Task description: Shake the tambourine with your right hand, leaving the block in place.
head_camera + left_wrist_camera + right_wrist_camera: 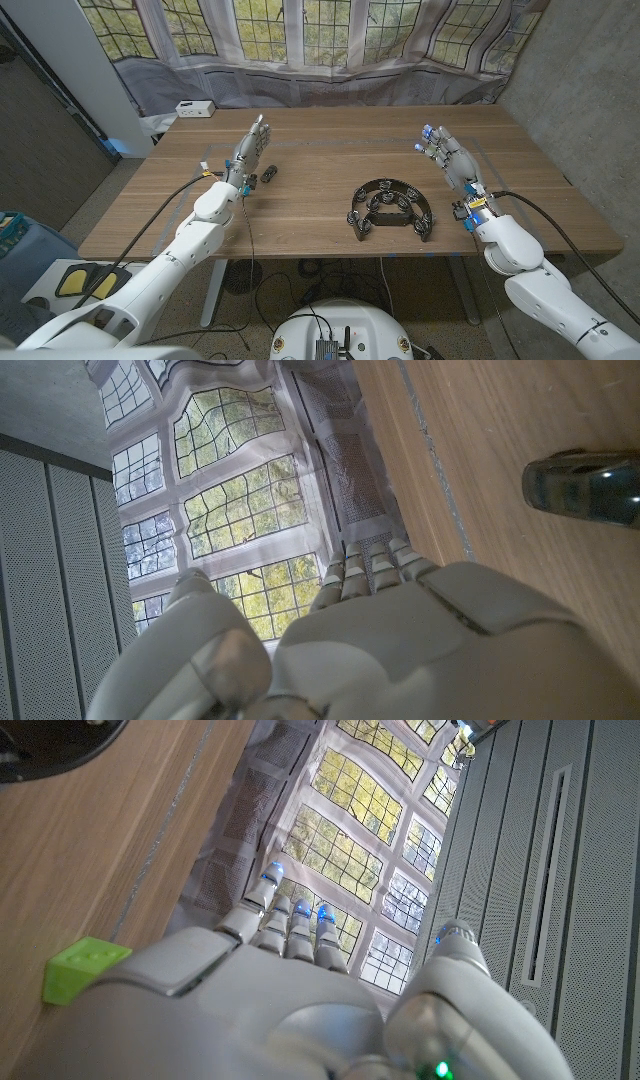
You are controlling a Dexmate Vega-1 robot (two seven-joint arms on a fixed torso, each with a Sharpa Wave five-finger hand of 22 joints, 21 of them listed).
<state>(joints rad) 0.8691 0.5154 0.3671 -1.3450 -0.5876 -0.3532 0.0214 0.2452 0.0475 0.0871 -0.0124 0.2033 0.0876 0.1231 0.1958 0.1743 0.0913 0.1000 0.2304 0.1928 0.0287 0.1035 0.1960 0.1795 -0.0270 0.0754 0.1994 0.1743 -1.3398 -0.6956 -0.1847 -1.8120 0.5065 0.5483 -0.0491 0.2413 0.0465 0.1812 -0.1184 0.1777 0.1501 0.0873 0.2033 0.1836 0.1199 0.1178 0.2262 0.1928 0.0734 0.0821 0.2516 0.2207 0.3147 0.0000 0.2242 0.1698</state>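
Observation:
A black half-moon tambourine [390, 208] with metal jingles lies on the wooden table [330, 140] near its front edge, right of centre. Its dark rim [40, 740] also shows in the right wrist view. My right hand [447, 155] stands to the right of it and a little farther back, apart from it, with its fingers spread and nothing in it. A small green block [85, 968] sits on the wood close beside that hand. My left hand [248, 155] is raised at the table's left, fingers extended, holding nothing.
A small dark cylinder-like object [270, 173] lies just right of my left hand, also seen as a dark object [585, 485] in the left wrist view. A white box [193, 109] sits at the table's back left corner. Curtained windows stand behind.

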